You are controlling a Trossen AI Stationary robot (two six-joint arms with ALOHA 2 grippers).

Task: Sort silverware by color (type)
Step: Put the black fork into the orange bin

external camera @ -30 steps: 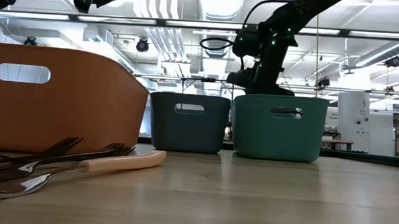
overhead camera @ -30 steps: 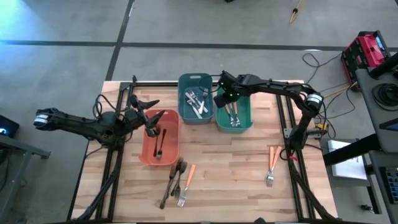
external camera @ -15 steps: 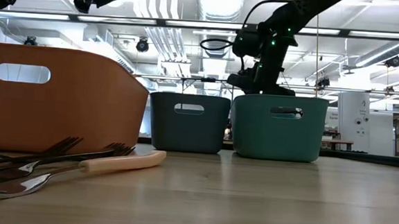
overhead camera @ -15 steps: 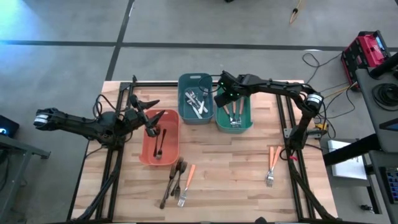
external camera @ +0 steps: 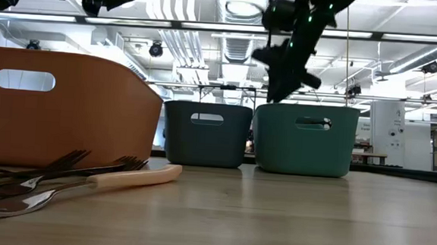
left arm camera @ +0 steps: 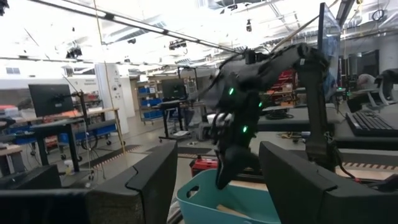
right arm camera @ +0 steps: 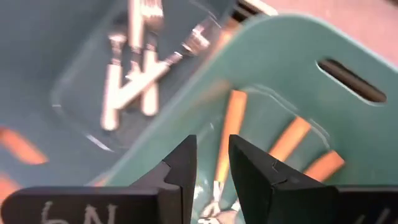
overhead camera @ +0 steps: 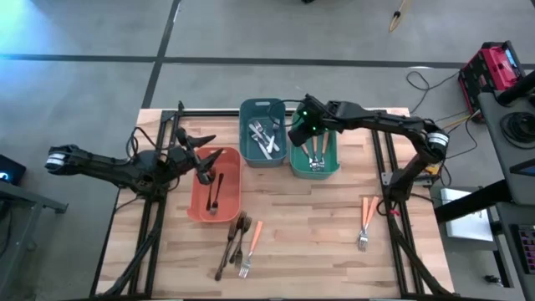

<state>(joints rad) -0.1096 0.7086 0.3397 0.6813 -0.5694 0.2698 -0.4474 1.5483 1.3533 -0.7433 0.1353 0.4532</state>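
Note:
My right gripper (overhead camera: 298,134) hangs above the green bin (overhead camera: 328,167), near its wall next to the blue bin. Its fingers stand a narrow gap apart and hold nothing (right arm camera: 210,146). The green bin holds orange-handled utensils (right arm camera: 233,124); the blue bin (overhead camera: 251,155) holds shiny silver ones (right arm camera: 134,68). My left gripper (overhead camera: 211,148) waits open and empty over the far end of the salmon bin (overhead camera: 196,205), where two dark utensils lie. Dark forks and one orange-handled fork (overhead camera: 238,242) lie on the table near the front. Two orange-handled forks (overhead camera: 365,221) lie at the right.
The three bins stand side by side across the middle and back of the table. Black frame rails (overhead camera: 387,180) run along the table's left and right sides. Bare wood (overhead camera: 309,234) lies between the two groups of loose forks.
My right gripper has risen from inside the green bin to just above its rim, and its arm has swung a little toward the table's right edge.

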